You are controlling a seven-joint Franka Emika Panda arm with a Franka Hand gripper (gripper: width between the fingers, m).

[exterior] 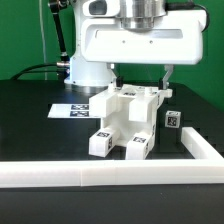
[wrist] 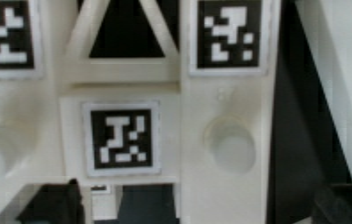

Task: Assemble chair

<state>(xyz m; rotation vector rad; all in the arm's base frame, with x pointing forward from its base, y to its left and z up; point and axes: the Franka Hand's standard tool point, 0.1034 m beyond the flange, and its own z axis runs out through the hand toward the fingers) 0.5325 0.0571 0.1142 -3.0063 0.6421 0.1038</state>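
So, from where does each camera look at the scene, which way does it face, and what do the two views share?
Exterior view: sits off the arm, low by the table, facing level across the white rail at the chair; the arm and its open gripper hang above the chair.
Wrist view: rides on the wrist, facing close onto a tagged white chair part; dark blurred shapes at the picture's edge may be the fingers.
Shared: the chair and its black-and-white tags.

A: What's the chair [exterior: 125, 120] under the end effector [exterior: 140, 86] made of?
B: Smooth white plastic, slightly glossy; its tags [wrist: 123, 137] look matt and printed.
A: And the tabletop [exterior: 30, 120]?
B: Black, matt. The long rail [exterior: 110, 172] looks like smooth white plastic too.
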